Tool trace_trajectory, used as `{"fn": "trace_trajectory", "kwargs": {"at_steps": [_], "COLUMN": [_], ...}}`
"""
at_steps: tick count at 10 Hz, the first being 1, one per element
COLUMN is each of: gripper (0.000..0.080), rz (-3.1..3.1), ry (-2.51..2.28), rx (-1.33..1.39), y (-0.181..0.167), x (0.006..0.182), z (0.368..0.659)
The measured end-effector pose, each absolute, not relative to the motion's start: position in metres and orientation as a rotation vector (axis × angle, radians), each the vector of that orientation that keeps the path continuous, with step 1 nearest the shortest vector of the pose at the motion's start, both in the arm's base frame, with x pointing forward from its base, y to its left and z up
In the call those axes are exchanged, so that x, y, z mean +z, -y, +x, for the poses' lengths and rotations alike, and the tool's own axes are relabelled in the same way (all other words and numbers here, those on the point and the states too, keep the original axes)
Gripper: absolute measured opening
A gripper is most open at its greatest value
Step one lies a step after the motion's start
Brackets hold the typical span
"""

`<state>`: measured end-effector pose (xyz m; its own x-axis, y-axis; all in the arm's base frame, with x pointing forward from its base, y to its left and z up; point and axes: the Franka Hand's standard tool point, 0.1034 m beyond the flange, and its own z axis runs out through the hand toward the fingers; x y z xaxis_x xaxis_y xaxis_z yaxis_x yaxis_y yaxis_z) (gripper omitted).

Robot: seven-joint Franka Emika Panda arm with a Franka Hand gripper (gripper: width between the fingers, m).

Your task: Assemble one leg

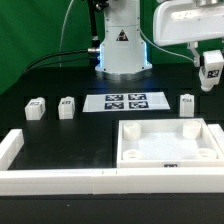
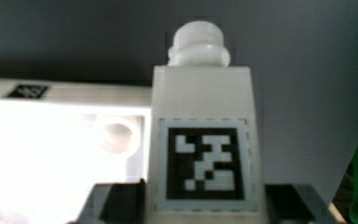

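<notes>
My gripper hangs in the air at the exterior view's upper right, above the table, shut on a white leg with a black-and-white tag. In the wrist view the held leg fills the middle, its rounded peg end pointing away, and a dark finger shows on each side of it. Three more legs lie on the black table: two at the exterior view's left and one at the right. The large white square tray part lies below the gripper; its corner hole shows in the wrist view.
The marker board lies flat in the middle, in front of the robot base. A white L-shaped wall borders the table's front and the exterior view's left. A green backdrop stands behind.
</notes>
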<state>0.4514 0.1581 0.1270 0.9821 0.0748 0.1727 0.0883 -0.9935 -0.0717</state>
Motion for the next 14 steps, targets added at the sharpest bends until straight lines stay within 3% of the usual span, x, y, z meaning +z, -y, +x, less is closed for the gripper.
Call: {"fn": "trace_trajectory", "kwargs": {"at_steps": [3, 9, 14], "gripper": [0.0294, 0.0294, 0.0294], "rz": [-3.045, -3.048, -3.016], "ry": [0.209, 0.314, 0.307], "rx": [-0.267, -0.313, -0.516], "y": [-0.150, -0.104, -0.105], "x": [0.125, 0.119, 0.123], "z": [0.464, 0.562, 0.573]}}
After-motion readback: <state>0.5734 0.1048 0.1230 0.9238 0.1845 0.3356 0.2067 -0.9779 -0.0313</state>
